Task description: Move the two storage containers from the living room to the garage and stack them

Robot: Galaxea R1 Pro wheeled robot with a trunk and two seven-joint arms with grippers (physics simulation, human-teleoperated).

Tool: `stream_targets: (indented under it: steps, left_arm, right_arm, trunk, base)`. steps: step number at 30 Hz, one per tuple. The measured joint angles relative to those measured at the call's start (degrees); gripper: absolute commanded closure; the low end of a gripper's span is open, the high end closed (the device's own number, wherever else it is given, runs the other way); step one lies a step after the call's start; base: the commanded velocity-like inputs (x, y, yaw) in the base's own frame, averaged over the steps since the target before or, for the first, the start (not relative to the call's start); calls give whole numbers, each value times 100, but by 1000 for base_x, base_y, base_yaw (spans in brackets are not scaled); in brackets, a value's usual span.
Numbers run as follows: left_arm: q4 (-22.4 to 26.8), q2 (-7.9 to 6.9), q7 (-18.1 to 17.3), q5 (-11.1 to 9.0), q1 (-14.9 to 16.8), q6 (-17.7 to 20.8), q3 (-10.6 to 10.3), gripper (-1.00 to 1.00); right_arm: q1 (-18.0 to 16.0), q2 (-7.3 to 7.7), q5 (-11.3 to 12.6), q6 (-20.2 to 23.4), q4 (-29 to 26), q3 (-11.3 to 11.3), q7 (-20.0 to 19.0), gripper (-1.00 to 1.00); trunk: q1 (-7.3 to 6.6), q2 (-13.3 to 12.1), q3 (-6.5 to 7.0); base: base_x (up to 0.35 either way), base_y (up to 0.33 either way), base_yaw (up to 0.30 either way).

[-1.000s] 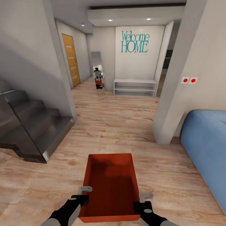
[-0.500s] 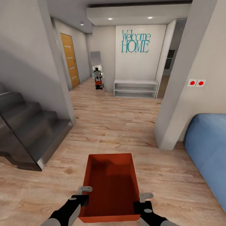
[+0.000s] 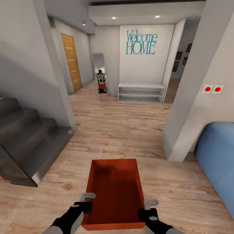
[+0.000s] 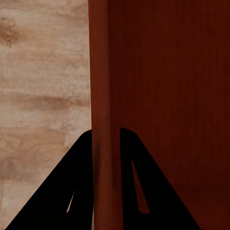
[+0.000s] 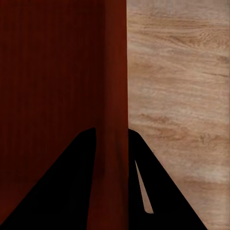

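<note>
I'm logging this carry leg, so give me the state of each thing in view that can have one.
storage container: upright, open top, empty, held off the wood floor by both side walls.
left gripper: shut on the container's left wall.
right gripper: shut on its right wall.
orange door: closed.
white shelf unit: shelves bare.

arms black-to-grey (glossy) | end effector (image 3: 87,201) — black fingers, black housing

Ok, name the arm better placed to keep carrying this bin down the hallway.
Neither alone: both. The left gripper is clamped on the storage container's left wall, and the right gripper on its right wall, each wall pinched between fingers in the wrist views. Releasing either would likely tip it.
</note>
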State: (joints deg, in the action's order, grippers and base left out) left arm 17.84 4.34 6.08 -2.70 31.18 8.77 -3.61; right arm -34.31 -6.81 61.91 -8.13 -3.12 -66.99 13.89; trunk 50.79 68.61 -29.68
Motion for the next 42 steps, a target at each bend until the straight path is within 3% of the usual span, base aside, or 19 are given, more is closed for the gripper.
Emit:
stream_targets:
  steps: [42]
  left_arm:
    - [-1, -1, 0, -7, -2, 0, -1, 100]
  right_arm:
    - [0, 4, 1, 11, -14, -8, 10, 100]
  trunk:
    - [0, 0, 0]
  base:
    - [324, 0, 0]
